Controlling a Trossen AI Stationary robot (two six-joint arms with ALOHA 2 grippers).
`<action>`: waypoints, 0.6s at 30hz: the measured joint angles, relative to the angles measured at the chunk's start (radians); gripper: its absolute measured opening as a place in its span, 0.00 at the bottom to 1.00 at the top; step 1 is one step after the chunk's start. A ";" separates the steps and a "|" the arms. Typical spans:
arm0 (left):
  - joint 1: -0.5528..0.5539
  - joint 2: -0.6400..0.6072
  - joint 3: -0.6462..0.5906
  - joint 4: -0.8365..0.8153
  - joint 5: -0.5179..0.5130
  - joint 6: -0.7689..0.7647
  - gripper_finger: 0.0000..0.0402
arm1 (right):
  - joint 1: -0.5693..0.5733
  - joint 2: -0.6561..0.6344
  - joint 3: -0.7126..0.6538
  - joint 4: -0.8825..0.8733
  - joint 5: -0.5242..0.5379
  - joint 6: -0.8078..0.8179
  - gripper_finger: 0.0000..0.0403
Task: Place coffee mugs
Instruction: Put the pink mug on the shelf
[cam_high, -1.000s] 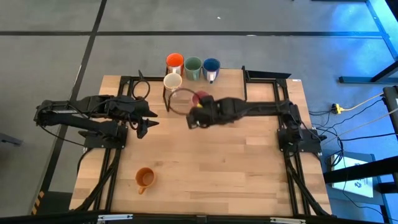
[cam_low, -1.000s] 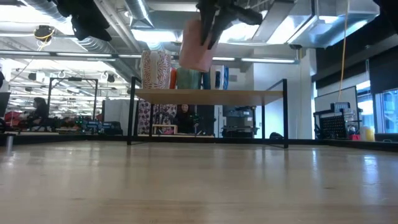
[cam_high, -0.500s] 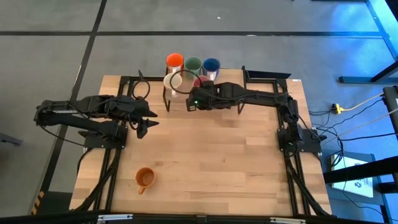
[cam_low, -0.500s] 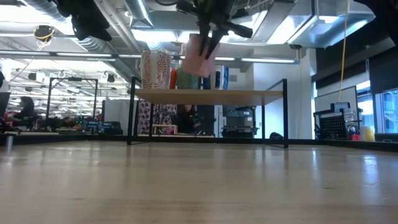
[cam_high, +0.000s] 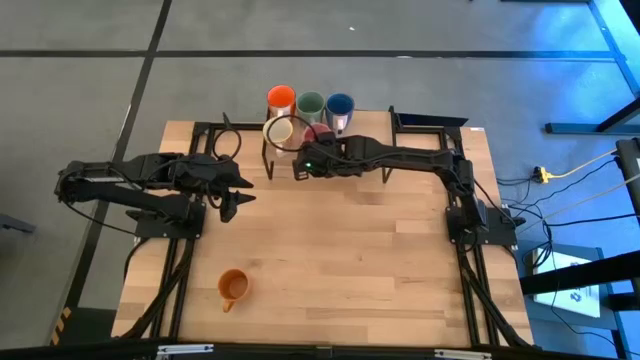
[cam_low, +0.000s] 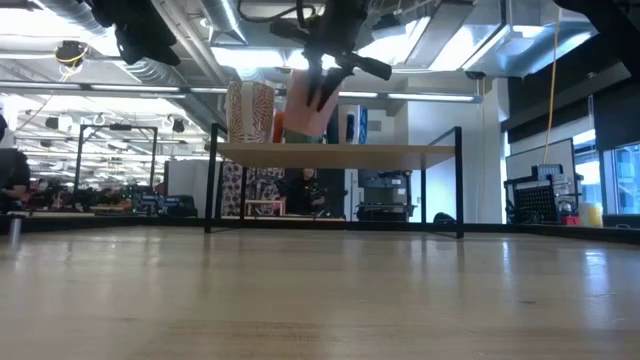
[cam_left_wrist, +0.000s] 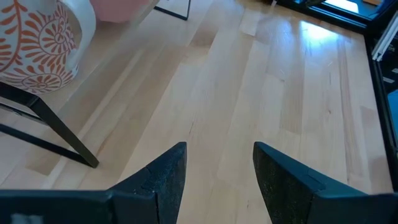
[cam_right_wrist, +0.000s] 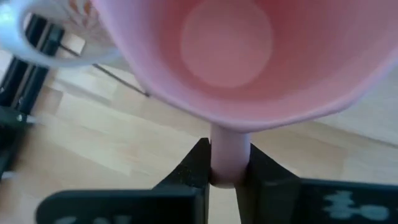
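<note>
The pink mug (cam_high: 321, 133) is in my right gripper (cam_high: 313, 150), which is shut on it at the raised wooden shelf (cam_low: 400, 152) by the table's far edge. The cream-white patterned mug (cam_high: 277, 130) stands beside it on the shelf. Behind them on the shelf stand the red-orange (cam_high: 280, 98), green (cam_high: 310, 103) and dark blue (cam_high: 340, 103) mugs. The orange mug (cam_high: 232, 286) stands on its base near the table's near left corner. My left gripper (cam_high: 232, 196) hovers open, left of the shelf. My right gripper pinches the pink mug's handle (cam_right_wrist: 229, 155) between its two fingers. They come slanting down from the near side and lie across the handle. The mug (cam_low: 305, 102) is lifted, mouth up and slightly tilted, over the shelf top beside the cream-white mug.
The shelf stands on thin black metal legs (cam_low: 212, 180) over the tabletop. Black frame rails (cam_high: 430, 122) run along the far edge. Bare wood (cam_high: 350, 260) spreads across the table's middle and near side. People sit in the room behind the table (cam_low: 15, 175).
My right gripper has carried the pink mug toward the table's far edge and a little to the left, from over the table's middle to the shelf beside the cream-white mug. It has stayed shut on the handle.
</note>
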 joint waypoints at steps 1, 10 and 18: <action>0.000 0.000 0.000 0.000 0.000 0.000 0.45 | 0.000 0.006 0.000 0.005 0.005 0.001 0.08; 0.000 0.000 0.000 0.000 0.000 -0.001 0.45 | -0.005 0.029 0.002 0.081 0.023 -0.008 0.11; 0.000 0.000 0.000 -0.001 0.000 -0.001 0.45 | -0.007 0.033 0.002 0.133 0.061 -0.023 0.29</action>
